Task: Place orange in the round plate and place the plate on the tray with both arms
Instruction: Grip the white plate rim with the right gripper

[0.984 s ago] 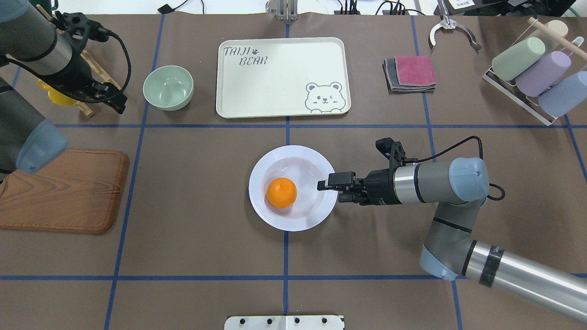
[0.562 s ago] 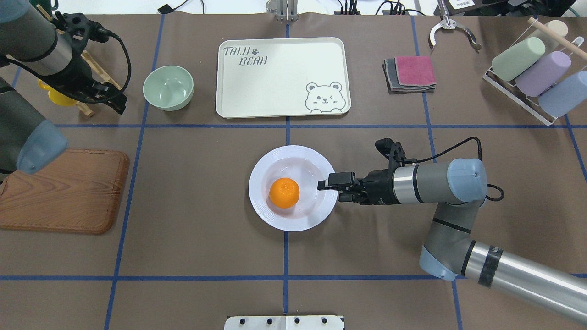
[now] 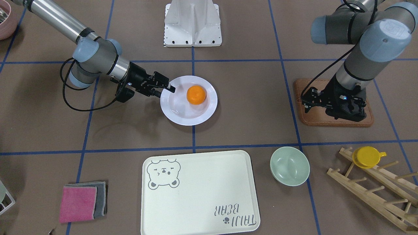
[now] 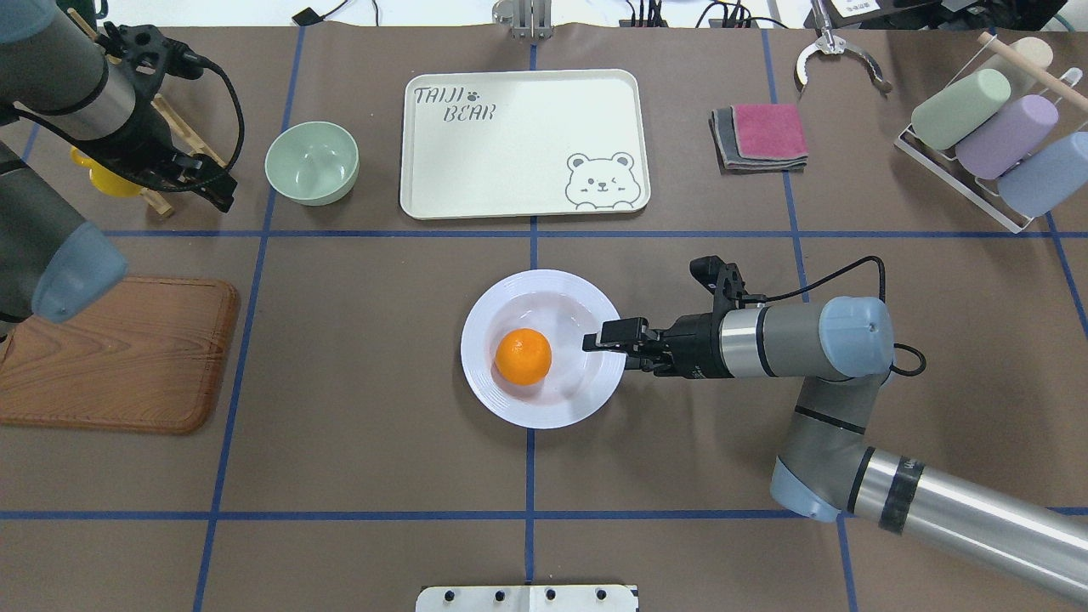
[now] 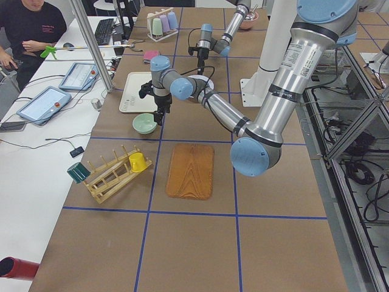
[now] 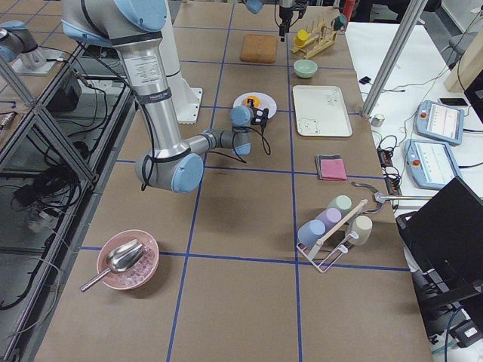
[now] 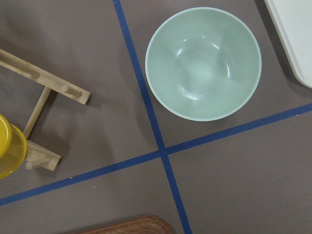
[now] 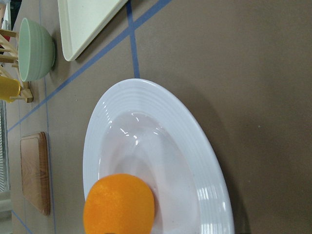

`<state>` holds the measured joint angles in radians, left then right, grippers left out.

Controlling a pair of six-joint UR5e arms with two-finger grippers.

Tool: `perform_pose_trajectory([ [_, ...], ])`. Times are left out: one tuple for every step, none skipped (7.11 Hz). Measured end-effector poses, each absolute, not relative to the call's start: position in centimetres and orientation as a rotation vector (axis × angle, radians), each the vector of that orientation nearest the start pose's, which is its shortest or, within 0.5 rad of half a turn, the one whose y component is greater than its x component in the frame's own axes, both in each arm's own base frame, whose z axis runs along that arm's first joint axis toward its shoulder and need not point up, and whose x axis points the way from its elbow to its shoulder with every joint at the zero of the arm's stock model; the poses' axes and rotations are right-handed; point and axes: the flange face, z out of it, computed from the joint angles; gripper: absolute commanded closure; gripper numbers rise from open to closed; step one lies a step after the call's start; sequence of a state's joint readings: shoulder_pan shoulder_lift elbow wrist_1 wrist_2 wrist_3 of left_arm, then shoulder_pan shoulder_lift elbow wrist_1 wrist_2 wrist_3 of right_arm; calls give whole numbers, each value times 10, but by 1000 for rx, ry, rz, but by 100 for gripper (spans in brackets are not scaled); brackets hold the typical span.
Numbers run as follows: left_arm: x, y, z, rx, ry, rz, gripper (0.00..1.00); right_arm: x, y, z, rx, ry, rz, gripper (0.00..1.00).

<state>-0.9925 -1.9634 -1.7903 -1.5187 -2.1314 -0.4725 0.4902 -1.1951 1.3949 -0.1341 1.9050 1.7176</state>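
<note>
My right gripper [image 4: 595, 342] is at the right-hand rim of the round plate [image 4: 510, 413], reaching in at a downward slant from the right. One finger lies over the ridged rim, and I take the other to be tucked beneath it, out of sight. I cannot tell whether I am truly pinching the rim or only bracketing it. The orange [image 4: 523, 357] already sits in the plate's well, left of centre, on the side away from my fingers. That part of the job looks done to me. What matters now is where the tray [image 4: 527, 110] lies. It is straight beyond the plate on the far side of the table, clear of it, with its long axis running left to right. I judge the carry should be a push away from my base, not a sideways swing. My left gripper [image 4: 208, 187] hangs well off at the far left, just beside the pale green bowl [image 4: 311, 162], and I cannot tell whether its fingers are spread or together. The right arm is much the nearer. The plate's left rim stands free, so the left must come across to it before a two-armed lift.
</note>
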Motion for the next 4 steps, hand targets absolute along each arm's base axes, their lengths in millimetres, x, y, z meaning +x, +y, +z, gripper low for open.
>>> perform_pose_trajectory([
  [268, -557, 348, 199, 747, 258, 1, -507, -385, 372, 30, -1641, 219, 49],
  [268, -557, 348, 198, 747, 258, 1, -508, -387, 367, 37, -1648, 222, 58],
  [268, -557, 348, 198, 747, 259, 1, -509, -389, 363, 43, -1654, 225, 64],
  [268, -557, 348, 198, 747, 259, 1, -509, -390, 362, 46, -1657, 228, 71],
])
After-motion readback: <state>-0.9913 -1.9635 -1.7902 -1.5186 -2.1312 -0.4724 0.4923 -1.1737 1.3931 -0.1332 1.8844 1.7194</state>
